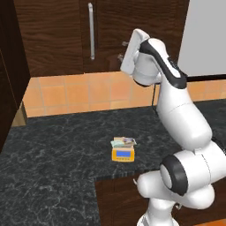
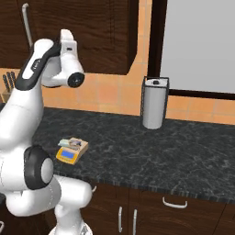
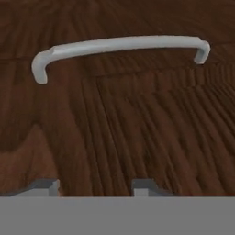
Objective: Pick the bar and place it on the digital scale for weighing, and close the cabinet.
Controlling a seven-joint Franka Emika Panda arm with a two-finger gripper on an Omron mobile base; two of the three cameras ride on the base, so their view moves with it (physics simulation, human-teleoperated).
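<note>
A: Pale green bar (image 1: 124,141) sits on the digital scale (image 1: 122,154) near the counter (image 1: 53,145) front edge?
B: Yes. Cabinet (image 1: 57,31) looks shut; hand (image 1: 123,50) empty by it, open

The surface (image 2: 160,151) is dark marbled stone running across the kitchen. On it, toward 1 o'clock in the right base view, a paper towel roll (image 2: 153,105) stands upright in a wire holder, close to the wall. Behind it runs an orange tiled backsplash (image 1: 79,93), and above that a pale grey window panel (image 2: 202,43) in a dark frame. At 9 o'clock a knife block (image 2: 6,85) shows (partly hidden). Below the front edge, drawer fronts carry 3 short silver handles (image 2: 174,203).
</note>
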